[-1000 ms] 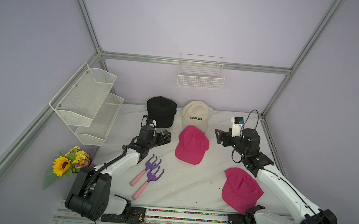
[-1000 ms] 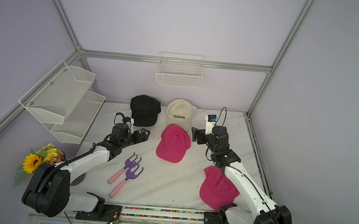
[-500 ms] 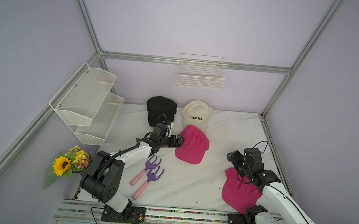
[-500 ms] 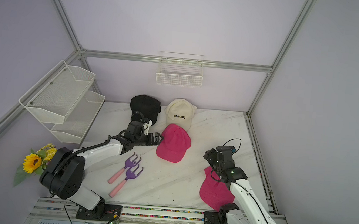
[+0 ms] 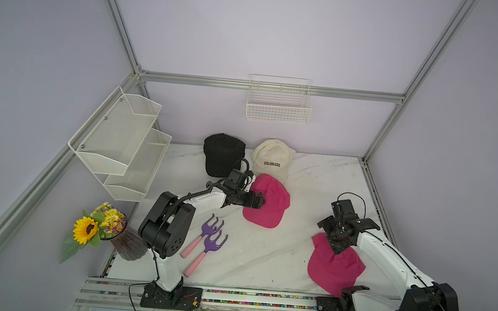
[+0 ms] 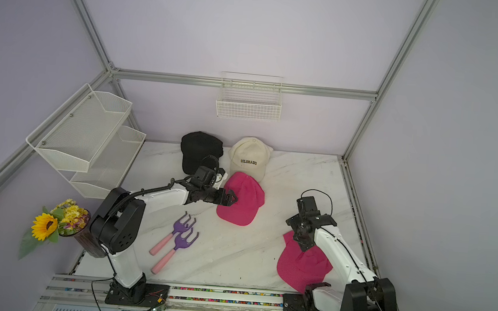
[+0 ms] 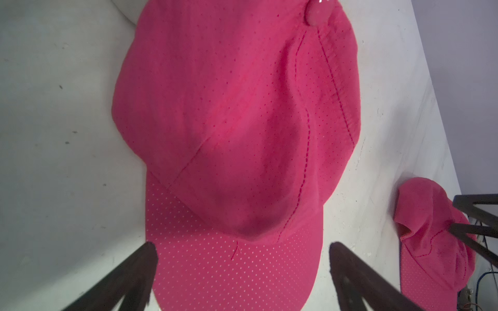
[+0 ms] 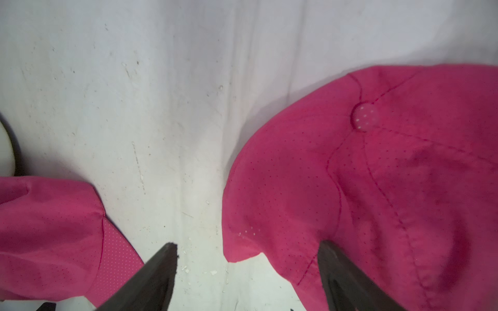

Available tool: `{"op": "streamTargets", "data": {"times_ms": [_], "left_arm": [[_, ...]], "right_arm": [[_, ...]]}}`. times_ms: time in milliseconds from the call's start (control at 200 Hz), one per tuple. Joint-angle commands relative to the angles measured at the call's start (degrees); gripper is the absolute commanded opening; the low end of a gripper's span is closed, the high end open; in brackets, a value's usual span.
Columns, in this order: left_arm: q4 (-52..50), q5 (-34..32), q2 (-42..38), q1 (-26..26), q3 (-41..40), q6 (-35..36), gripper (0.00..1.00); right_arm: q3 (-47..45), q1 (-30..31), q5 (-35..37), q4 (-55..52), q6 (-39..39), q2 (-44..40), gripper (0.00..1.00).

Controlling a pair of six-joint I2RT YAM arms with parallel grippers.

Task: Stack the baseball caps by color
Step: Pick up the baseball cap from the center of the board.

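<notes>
Two hot pink caps are not yet stacked: one pink cap [image 5: 268, 205] sits near table centre, a bit toward 12 o'clock, and the second pink cap [image 5: 335, 267] lies at about 4-5 o'clock, right at the front edge of the table [image 5: 316, 180]. The two are well apart. The black cap [image 5: 223, 155] is at 11 o'clock and the cream COLORADO cap [image 5: 272, 161] at 12, both by the back wall; I cannot tell how many are in each pile. The cream brim touches or slightly underlaps the centre pink cap, unclear which. The left gripper [image 7: 242, 246] has its jaws spread wide and holds nothing; it straddles the centre cap's dotted brim from the 9 o'clock side. The right gripper [image 8: 248, 245] is also spread and empty, with one finger over the second cap's crown edge and the other over bare marble. Further out are the purple rakes [image 5: 206, 238] at 7-8 o'clock, the flower vase [image 5: 103, 226] at the table's left edge at 8, the mesh shelf [image 5: 119, 142] at 10, and the wire basket [image 5: 278, 103] on the wall at 12. Risks: the fabric is soft, so a pinch may catch one thin layer and the cap flops or slips out. A right finger landing on the crown could shove that cap off the front edge. Lifting the centre cap may drag the cream one. With both arms converging on pink, they could clash.
</notes>
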Motion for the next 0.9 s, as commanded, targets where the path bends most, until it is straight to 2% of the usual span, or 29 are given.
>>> {"op": "streamTargets", "data": {"times_ms": [0,115,245,350,420,535,595,660,795,895], "left_arm": [[-0.57,1.09,-1.32,-0.07,1.93,3.38,1.00],[-1.37,2.05,-1.62,-0.07,2.23,4.01,1.00],[-1.90,1.42,-2.33,-0.07,2.23,4.74,1.00],[-3.46,-0.49,-2.22,-0.07,2.66,5.61,1.00],[-3.33,-0.84,-2.18,-0.05,2.50,5.75,1.00],[-3.05,0.09,-1.42,0.02,2.49,5.89,1.00],[-3.34,0.62,-0.85,0.00,2.59,5.98,1.00],[-2.98,1.76,-0.28,0.02,2.56,6.13,1.00],[-2.03,5.05,1.46,-0.15,2.67,5.24,1.00],[-1.78,6.33,2.51,-0.64,1.70,3.39,1.00]], "right_arm": [[4.78,-0.29,6.13,-8.85,-0.03,4.02,0.85],[5.78,-0.26,5.62,-14.01,0.63,6.76,0.85],[6.29,-0.30,2.95,-13.18,3.02,8.43,0.84],[3.82,-0.18,-2.59,-10.29,5.00,10.25,0.83],[0.51,-0.10,-6.12,-4.22,5.98,10.10,0.80],[-2.13,-0.09,-5.59,3.19,6.24,13.10,0.71],[-2.02,-0.08,-5.02,5.40,4.95,15.04,0.61],[-2.06,-0.11,-5.33,8.96,3.15,16.36,0.38],[1.04,0.01,-2.96,13.45,1.32,18.14,0.00],[4.10,0.57,-3.91,18.25,-0.61,18.24,0.00]]}}
